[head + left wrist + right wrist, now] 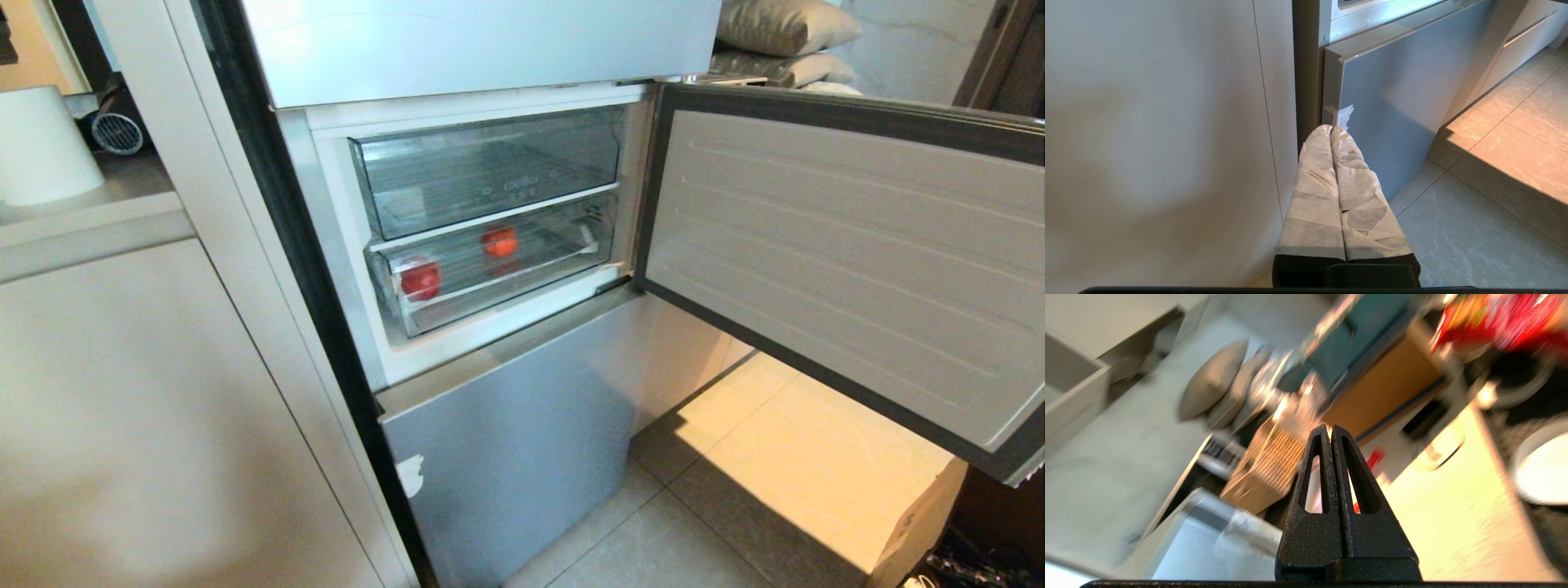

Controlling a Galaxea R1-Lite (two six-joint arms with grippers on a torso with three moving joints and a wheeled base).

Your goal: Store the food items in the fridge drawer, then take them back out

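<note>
Centre of the head view: two round red food items (pixel 420 280) (pixel 499 241) lie inside the clear ribbed plastic fridge drawer (pixel 522 282). Left gripper (pixel 1331 130) and right gripper (pixel 1330 430) are both clenched, empty.

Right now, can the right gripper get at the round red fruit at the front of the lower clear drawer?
Probably not yet: the clear drawer sits pushed in, enclosing the red fruit.
</note>
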